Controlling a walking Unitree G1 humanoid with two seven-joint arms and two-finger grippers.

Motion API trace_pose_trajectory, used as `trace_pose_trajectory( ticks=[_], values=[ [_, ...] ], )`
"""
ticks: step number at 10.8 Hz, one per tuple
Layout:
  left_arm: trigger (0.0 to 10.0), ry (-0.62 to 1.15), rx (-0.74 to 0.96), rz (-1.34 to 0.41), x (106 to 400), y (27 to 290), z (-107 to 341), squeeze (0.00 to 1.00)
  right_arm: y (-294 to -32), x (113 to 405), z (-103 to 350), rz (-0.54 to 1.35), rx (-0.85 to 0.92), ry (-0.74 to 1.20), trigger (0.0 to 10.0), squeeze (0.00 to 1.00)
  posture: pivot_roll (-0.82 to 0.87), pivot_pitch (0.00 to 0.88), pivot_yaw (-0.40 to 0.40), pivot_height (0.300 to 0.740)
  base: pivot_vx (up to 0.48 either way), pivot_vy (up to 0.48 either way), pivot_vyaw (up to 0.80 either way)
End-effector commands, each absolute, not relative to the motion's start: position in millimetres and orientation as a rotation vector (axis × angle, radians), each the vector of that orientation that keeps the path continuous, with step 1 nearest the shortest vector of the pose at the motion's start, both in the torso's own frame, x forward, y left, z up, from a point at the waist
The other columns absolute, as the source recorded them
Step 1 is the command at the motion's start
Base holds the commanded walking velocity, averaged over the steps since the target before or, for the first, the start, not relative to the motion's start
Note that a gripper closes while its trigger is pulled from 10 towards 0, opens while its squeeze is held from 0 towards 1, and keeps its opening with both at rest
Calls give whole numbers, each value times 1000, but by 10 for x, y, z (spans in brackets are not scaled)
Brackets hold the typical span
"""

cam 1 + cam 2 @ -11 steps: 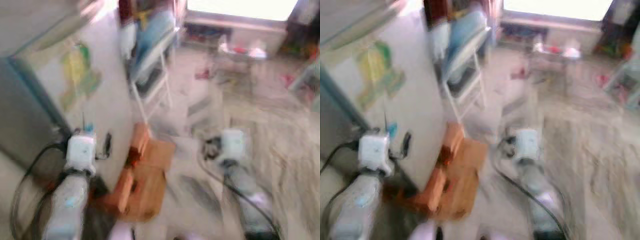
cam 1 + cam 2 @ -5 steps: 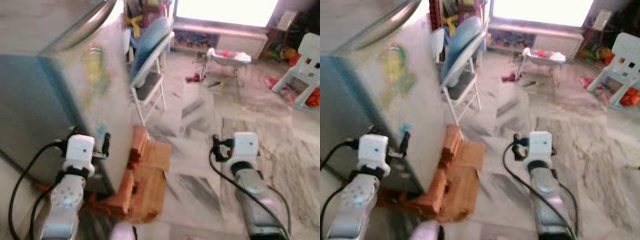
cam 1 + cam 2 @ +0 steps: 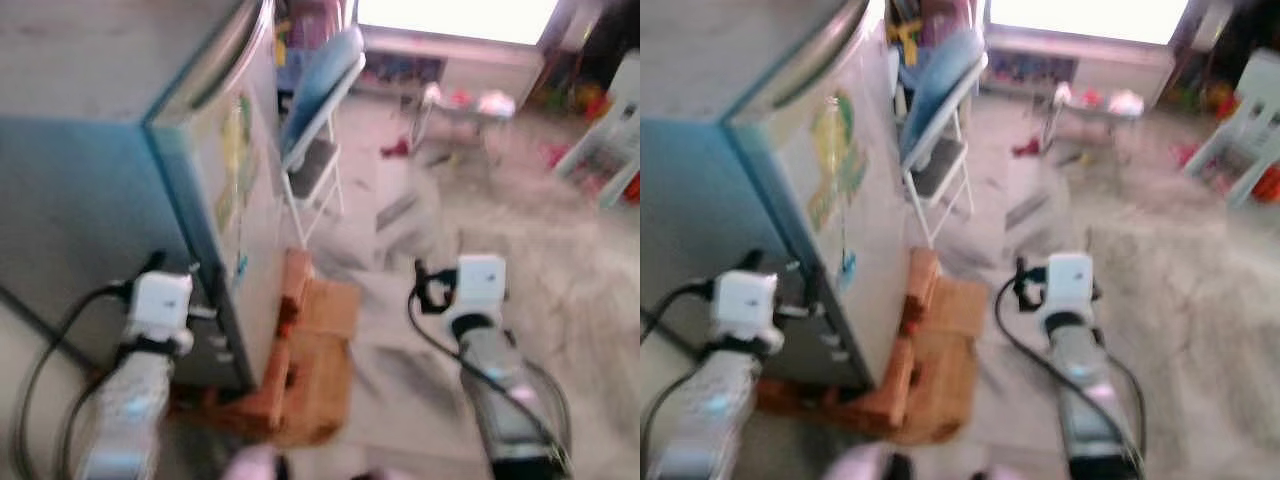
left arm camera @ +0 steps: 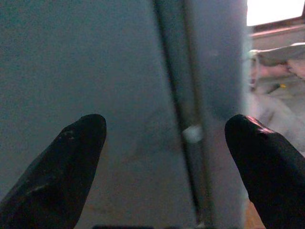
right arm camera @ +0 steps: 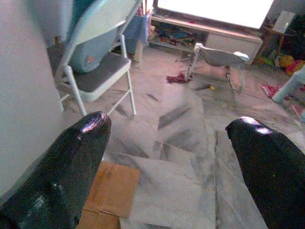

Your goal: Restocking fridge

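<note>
A blurred head view looked down at a blue-grey fridge (image 3: 760,190) that stood on the robot's left, its door closed and a long handle (image 3: 825,50) running along the top edge. Colourful stickers (image 3: 835,150) marked the pale door front that faced the room.

The left gripper (image 4: 164,157) was held up close to the fridge's side face, near the corner. Its two black fingers (image 4: 62,162) were spread wide apart, with nothing between them, and the fridge's door seam showed in the gap.

The right gripper (image 5: 169,167) was held out over the marble floor (image 3: 1160,290), clear of the fridge. Its fingers (image 5: 62,167) were also spread wide and held nothing.

Flattened cardboard boxes (image 3: 925,360) lay on the floor against the foot of the fridge, between the two arms. Just beyond the fridge stood a white folding chair (image 3: 940,150) with a blue backrest. Farther off, near a bright TV screen, sat a small low stand (image 5: 219,57) and scattered toys, too blurred to make out. A white plastic chair (image 3: 1250,120) stood at the far right.
</note>
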State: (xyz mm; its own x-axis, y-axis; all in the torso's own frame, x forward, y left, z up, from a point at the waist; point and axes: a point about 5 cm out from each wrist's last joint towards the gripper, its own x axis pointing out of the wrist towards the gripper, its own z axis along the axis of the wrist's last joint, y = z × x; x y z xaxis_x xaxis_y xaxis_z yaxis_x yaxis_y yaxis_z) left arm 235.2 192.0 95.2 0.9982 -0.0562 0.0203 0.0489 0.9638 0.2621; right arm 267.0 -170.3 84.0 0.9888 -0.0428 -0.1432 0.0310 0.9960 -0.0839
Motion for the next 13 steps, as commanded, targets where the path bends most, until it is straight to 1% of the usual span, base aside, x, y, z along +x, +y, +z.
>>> trace_pose_trajectory(
  ticks=[1, 2, 3, 4, 5, 7, 8, 10, 11, 12, 13],
  values=[
    [10000, -28, 262, -51, 2326, 1911, 959, 0, -1770, 2655, 833, -57, -88, 150, 10000, 0, 131, 63, -42, 740, 0, 0, 0],
    [10000, -13, 253, -61, 2313, 1908, 937, 0, -1771, 2650, 833, -59, -88, 152, 10000, 0, 131, 64, -42, 740, 0, 0, 0],
    [10000, 28, 215, -93, 2299, 1878, 878, 0, -1776, 2646, 827, -60, -87, 154, 10000, 0, 131, 66, -43, 740, 0, 0, 0],
    [10000, 69, 137, -157, 2288, 1805, 816, 0, -1785, 2639, 815, -61, -86, 162, 10000, 0, 128, 67, -43, 740, 0, 0, 0],
    [10000, 71, 112, -186, 2292, 1763, 816, 0, -1834, 2608, 787, -65, -92, 183, 10000, 0, 127, 69, -47, 740, 0, 0, 0],
    [10000, 75, 142, -134, 2355, 1831, 812, 0, -1965, 2548, 738, -101, -106, 218, 10000, 0, 126, 70, -48, 740, 0, 0, 0],
    [10000, 81, 125, -138, 2382, 1838, 814, 0, -1988, 2551, 733, -111, -101, 226, 10000, 0, 118, 72, -48, 740, 0, 0, 0],
    [10000, 104, 133, -128, 2512, 1926, 798, 0, -1940, 2578, 743, -108, -90, 222, 10000, 0, 110, 74, -46, 740, 0, 0, 0],
    [10000, 107, 111, -146, 2606, 1945, 829, 0, -1905, 2584, 750, -83, -80, 222, 10000, 0, 107, 74, -45, 740, 0, 0, 0],
    [10000, 114, 110, -169, 2670, 1939, 851, 0, -1909, 2567, 719, -60, -92, 249, 10000, 0, 97, 75, -45, 740, 0, 0, 0],
    [10000, 118, 125, -166, 2700, 1947, 838, 0, -1959, 2550, 679, -77, -83, 276, 10000, 0, 91, 75, -44, 740, 0, 0, 0]
  ],
)
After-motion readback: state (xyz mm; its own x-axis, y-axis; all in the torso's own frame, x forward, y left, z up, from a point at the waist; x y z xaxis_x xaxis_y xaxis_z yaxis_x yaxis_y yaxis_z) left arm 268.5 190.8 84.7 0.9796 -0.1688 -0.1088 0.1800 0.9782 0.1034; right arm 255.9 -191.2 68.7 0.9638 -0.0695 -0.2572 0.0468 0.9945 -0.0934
